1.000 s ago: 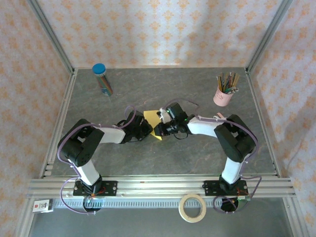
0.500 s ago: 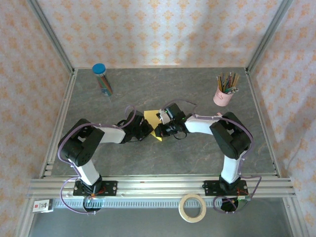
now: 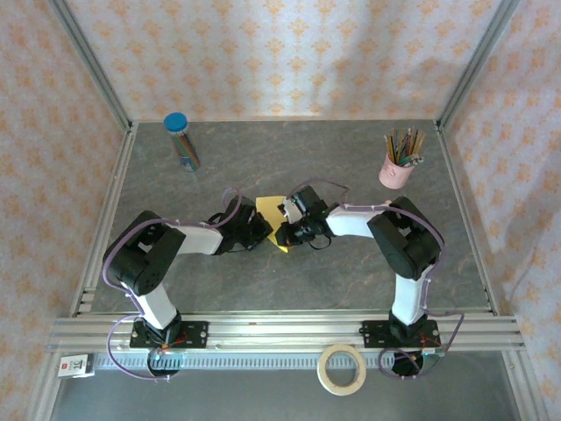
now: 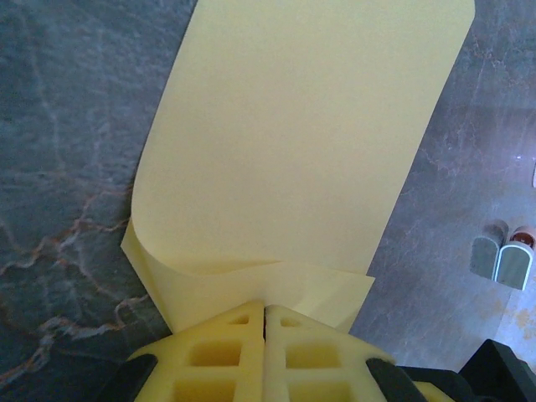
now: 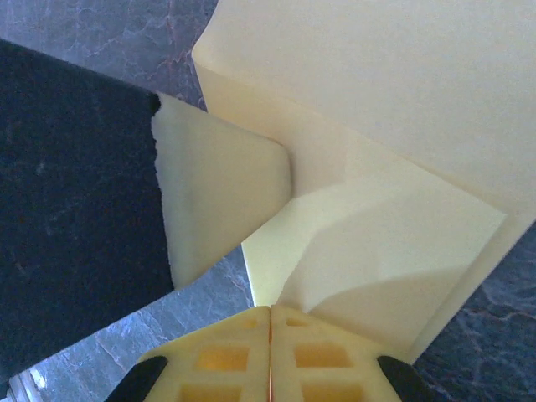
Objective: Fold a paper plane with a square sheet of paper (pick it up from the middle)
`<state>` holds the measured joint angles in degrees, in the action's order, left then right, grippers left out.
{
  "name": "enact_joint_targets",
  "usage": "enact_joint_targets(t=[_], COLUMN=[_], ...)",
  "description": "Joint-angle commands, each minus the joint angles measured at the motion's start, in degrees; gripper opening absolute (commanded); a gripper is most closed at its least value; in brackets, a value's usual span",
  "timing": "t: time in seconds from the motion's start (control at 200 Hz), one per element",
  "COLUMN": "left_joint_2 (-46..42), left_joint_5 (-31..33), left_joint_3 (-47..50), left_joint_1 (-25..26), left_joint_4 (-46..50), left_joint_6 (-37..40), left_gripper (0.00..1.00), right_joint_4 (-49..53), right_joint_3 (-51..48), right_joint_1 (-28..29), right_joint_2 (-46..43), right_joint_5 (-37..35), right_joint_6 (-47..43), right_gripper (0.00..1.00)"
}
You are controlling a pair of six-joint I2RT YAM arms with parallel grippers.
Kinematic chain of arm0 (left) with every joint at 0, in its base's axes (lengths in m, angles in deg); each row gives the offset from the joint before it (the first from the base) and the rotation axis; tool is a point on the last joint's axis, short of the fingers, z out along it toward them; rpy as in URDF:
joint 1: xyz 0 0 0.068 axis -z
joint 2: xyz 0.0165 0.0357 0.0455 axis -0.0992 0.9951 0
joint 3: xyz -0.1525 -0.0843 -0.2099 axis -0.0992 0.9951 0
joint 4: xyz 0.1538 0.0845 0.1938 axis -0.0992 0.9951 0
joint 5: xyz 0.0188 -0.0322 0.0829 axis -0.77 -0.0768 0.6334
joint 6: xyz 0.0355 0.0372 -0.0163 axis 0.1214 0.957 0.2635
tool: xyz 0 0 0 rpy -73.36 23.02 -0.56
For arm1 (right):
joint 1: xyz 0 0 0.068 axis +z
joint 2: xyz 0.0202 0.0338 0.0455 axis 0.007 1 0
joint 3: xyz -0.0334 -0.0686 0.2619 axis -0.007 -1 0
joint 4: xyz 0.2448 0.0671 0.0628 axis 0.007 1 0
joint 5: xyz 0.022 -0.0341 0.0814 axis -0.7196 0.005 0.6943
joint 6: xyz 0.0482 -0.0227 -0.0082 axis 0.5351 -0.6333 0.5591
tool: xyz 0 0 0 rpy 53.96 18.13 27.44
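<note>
Pinching yellow sheet (image 4: 301, 142): L tool (image 4: 265, 308) + R tool (image 5: 270, 310), both clamped; grey marbled table (image 3: 351, 272), patterned walls (image 3: 280, 53).

soft, even light falls from above in the top external view. the square sheet of paper (image 3: 266, 210) reads bright yellow, and faint diffuse shadows lie on the table (image 3: 351, 281) around it. far behind the sheet the wallpaper (image 3: 289, 53) carries broad dim patches. this view is sharp.

in the left wrist view the sheet (image 4: 310, 142) is pale, almost washed out.

in the right wrist view the sheet (image 5: 402, 84) darkens under its raised flap. the right gripper (image 5: 270, 311) just below it is soft, out of focus.
</note>
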<state>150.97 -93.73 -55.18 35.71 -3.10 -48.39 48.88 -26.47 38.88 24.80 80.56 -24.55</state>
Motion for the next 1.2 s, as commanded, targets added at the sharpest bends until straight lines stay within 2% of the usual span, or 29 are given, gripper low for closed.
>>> enact_joint_targets(t=[0.0, 0.36, 1.041, 1.191], left_joint_2=[1.31, -0.04, 3.82, 3.85], left_joint_5=[-0.52, 0.16, 0.17, 0.26], left_joint_3=[-1.24, -5.69, -5.30, -5.39], left_joint_1=[0.48, -1.36, -1.54, -1.52], left_joint_4=[2.90, 8.02, 8.80, 9.12], left_joint_6=[2.24, 7.74, 8.43, 8.64], left_gripper=[0.07, 0.08, 0.06, 0.06], right_joint_4=[1.93, 2.42, 1.19, 1.15], right_joint_3=[0.47, 0.16, 1.56, 2.92], right_joint_1=[0.32, 0.37, 0.25, 0.32], right_joint_2=[0.64, 0.54, -1.81, -0.12], right_joint_5=[-1.81, -3.23, 0.10, 0.23], right_joint_6=[-0.90, -0.91, -0.02, 0.16], right_gripper=[0.07, 0.07, 0.07, 0.07])
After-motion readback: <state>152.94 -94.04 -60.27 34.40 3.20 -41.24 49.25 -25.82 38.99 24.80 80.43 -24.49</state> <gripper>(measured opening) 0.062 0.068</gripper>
